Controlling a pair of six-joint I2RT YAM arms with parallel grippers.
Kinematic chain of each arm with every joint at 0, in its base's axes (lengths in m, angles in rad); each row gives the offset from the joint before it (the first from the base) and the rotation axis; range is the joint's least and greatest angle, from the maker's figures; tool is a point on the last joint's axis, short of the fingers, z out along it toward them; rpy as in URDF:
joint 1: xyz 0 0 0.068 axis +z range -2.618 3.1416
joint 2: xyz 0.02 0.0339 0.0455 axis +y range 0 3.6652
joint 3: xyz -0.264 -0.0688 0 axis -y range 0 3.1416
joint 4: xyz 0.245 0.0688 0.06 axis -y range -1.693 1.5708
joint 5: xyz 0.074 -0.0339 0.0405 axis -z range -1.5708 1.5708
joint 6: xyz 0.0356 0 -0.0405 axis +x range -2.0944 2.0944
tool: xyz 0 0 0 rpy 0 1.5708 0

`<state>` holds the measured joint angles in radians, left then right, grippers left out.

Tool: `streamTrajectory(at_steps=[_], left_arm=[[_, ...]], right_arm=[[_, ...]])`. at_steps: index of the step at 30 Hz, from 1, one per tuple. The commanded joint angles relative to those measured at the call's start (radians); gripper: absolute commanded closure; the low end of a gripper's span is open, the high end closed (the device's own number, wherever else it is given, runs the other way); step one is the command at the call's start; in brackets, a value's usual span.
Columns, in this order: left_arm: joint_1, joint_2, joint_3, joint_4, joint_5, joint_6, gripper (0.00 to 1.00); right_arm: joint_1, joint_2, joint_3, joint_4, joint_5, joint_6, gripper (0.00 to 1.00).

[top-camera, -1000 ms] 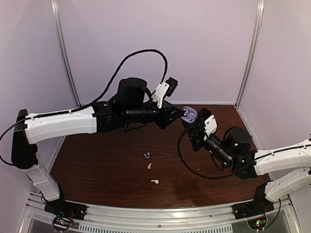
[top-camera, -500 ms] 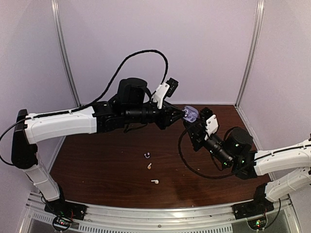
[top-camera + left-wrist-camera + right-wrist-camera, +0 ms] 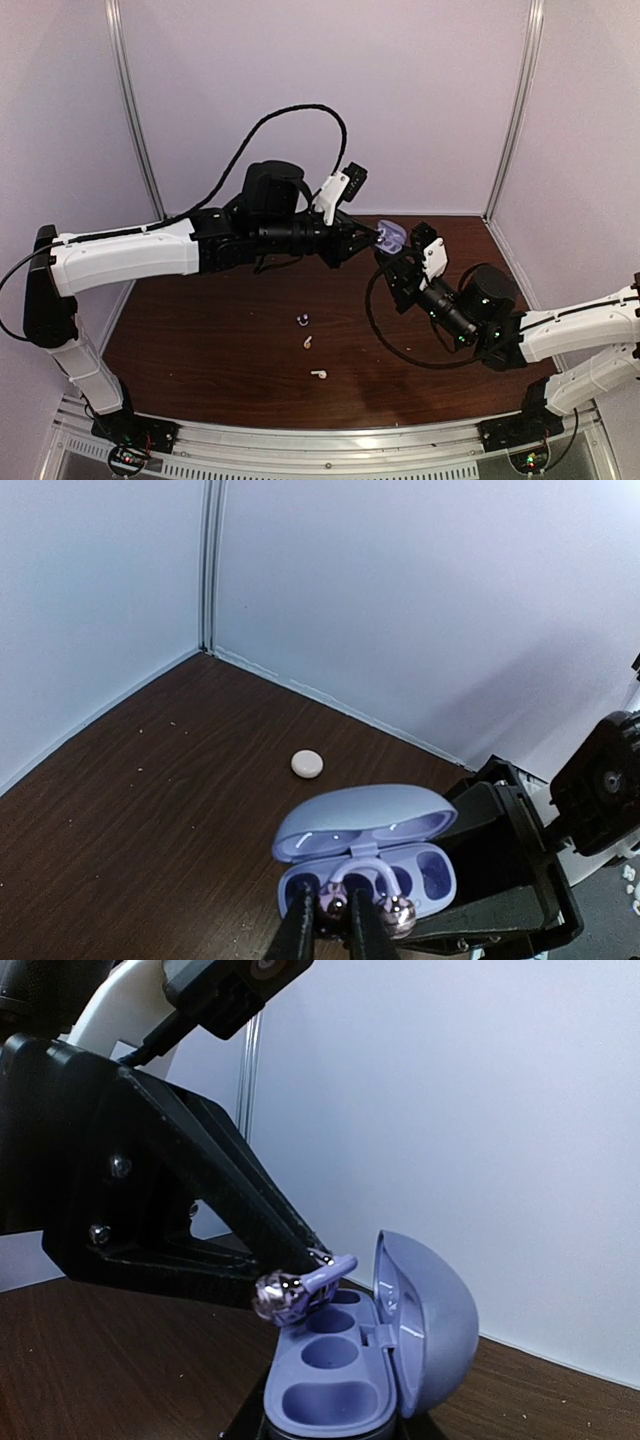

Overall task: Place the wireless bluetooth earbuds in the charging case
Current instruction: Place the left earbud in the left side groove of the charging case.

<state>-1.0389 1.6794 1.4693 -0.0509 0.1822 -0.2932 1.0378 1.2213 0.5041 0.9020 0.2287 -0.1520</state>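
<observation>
Three loose earbuds (image 3: 308, 342) lie in a short line on the brown table (image 3: 200, 340): one dark, one cream, one white. To their right, the left gripper (image 3: 331, 908) pinches a glossy purple earbud (image 3: 290, 1292) with a pale lavender ear hook, holding it just over the sockets of the open lavender charging case (image 3: 365, 825). The right gripper (image 3: 392, 254) clamps that case by its base. Against a second earlier, almost nothing differs: earbud, case and loose pieces sit where they were.
</observation>
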Motion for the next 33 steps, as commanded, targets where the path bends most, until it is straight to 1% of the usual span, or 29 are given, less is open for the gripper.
streamTrajectory(at_steps=[1,4,9,14,18,25,30,33], left_arm=[[-0.002,0.018,0.035,0.013,-0.005,-0.008,0.92],[-0.003,0.027,0.046,0.005,-0.031,-0.016,0.93],[-0.003,0.042,0.069,-0.038,-0.068,-0.021,0.91],[-0.003,0.055,0.085,-0.08,-0.091,-0.026,0.83],[-0.002,0.057,0.083,-0.088,-0.078,-0.026,0.78],[-0.003,0.057,0.092,-0.111,-0.062,-0.023,0.76],[-0.003,0.052,0.091,-0.124,-0.066,-0.02,0.71],[-0.002,0.051,0.092,-0.127,-0.068,-0.018,0.66]], right_arm=[[0.008,0.01,0.001,0.062,-0.014,0.042,1.0],[0.008,0.016,0.004,0.063,-0.019,0.053,1.0],[0.008,0.02,0.006,0.065,-0.018,0.064,1.0],[0.009,0.02,-0.001,0.086,-0.008,0.077,1.0],[0.008,0.021,-0.004,0.103,-0.007,0.094,1.0],[0.008,0.029,-0.016,0.136,0.004,0.124,1.0],[0.007,0.025,-0.021,0.141,0.01,0.13,1.0],[0.005,0.023,-0.025,0.143,0.009,0.131,1.0]])
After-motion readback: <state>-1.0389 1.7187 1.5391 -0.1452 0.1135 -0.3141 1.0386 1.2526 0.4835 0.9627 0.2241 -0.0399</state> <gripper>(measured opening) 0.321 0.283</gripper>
